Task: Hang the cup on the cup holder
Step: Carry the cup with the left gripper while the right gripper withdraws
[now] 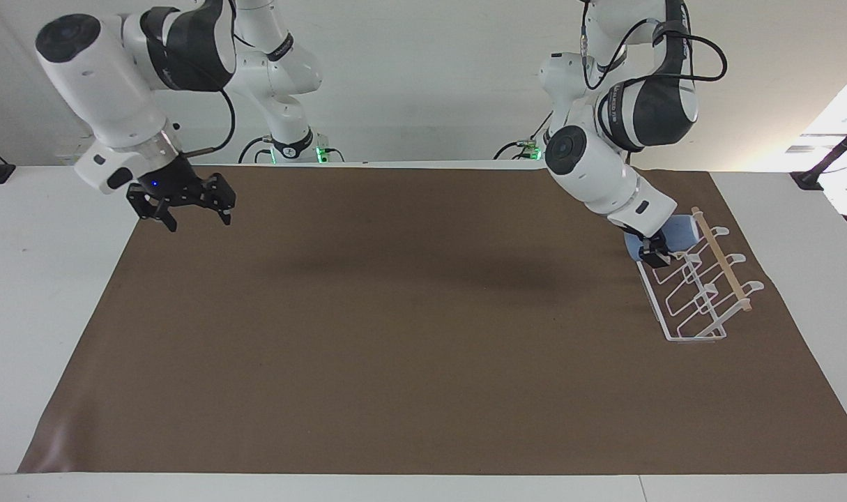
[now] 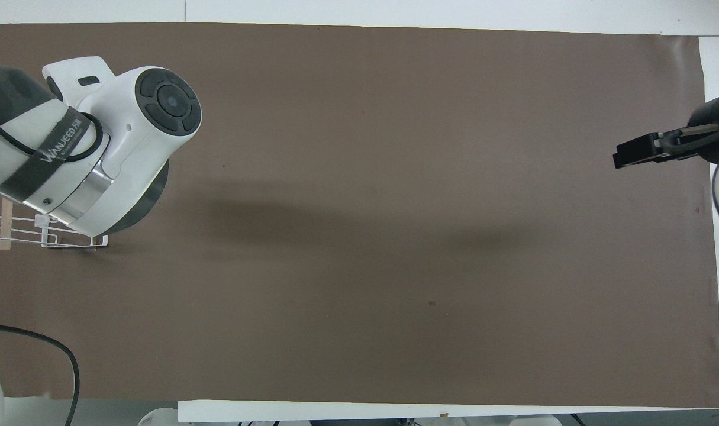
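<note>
Brown mat across the desk. At the left arm's end, white arm over the cup holder, hiding most of it; wooden dowel end visible. Right pincer over the mat's edge at the right arm's end.

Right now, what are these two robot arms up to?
The left gripper is shut on a light-blue cup and is carrying it to the white wire cup holder. The cup is not yet released. The right gripper is moving away, open, over its end of the brown mat.
</note>
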Available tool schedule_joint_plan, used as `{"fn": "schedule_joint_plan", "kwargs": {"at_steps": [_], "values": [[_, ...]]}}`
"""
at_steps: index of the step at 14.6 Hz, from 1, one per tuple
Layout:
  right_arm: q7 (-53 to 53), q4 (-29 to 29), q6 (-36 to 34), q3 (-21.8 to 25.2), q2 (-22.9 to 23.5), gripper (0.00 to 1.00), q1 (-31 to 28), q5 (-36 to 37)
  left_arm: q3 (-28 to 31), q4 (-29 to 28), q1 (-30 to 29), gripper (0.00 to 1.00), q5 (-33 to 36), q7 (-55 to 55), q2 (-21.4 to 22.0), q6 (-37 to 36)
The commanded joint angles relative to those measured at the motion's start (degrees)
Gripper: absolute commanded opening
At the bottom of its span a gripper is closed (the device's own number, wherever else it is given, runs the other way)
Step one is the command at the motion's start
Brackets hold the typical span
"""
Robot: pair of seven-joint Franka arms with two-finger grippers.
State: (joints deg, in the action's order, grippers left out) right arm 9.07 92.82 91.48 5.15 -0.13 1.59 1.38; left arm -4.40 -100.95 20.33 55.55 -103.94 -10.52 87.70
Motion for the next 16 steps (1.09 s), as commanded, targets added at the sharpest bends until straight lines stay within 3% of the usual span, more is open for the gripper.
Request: {"fn": "schedule_joint_plan", "kwargs": {"at_steps": [1,3,8,12,16], "values": [[-0.10,-5.90,-8.31,-0.06,0.49,0.99,-1.15,3.18,-0.26,-0.39,-1.52,0.00,9.37,0.58,-2.31,-1.48],[0.07,-6.08,-9.57,-0.84,0.22,0.99,-0.45,8.17,-0.26,-2.49,-1.79,0.00,14.90,0.40,-2.66,-2.00],[-0.28,-5.90,-15.10,-0.85,-0.66,0.99,-0.71,4.42,-0.17,-3.73,-2.14,0.00,29.59,0.23,-9.24,-3.23],[-1.16,-4.15,-16.69,-0.76,-2.06,0.99,-0.71,4.42,-0.26,-3.82,-3.54,0.00,32.78,-4.07,-12.15,-3.85],[-1.25,-4.23,-16.42,-0.84,-2.06,0.99,-0.27,4.42,-0.26,-5.39,-3.89,0.00,32.69,-6.27,-11.89,-3.94]]}}
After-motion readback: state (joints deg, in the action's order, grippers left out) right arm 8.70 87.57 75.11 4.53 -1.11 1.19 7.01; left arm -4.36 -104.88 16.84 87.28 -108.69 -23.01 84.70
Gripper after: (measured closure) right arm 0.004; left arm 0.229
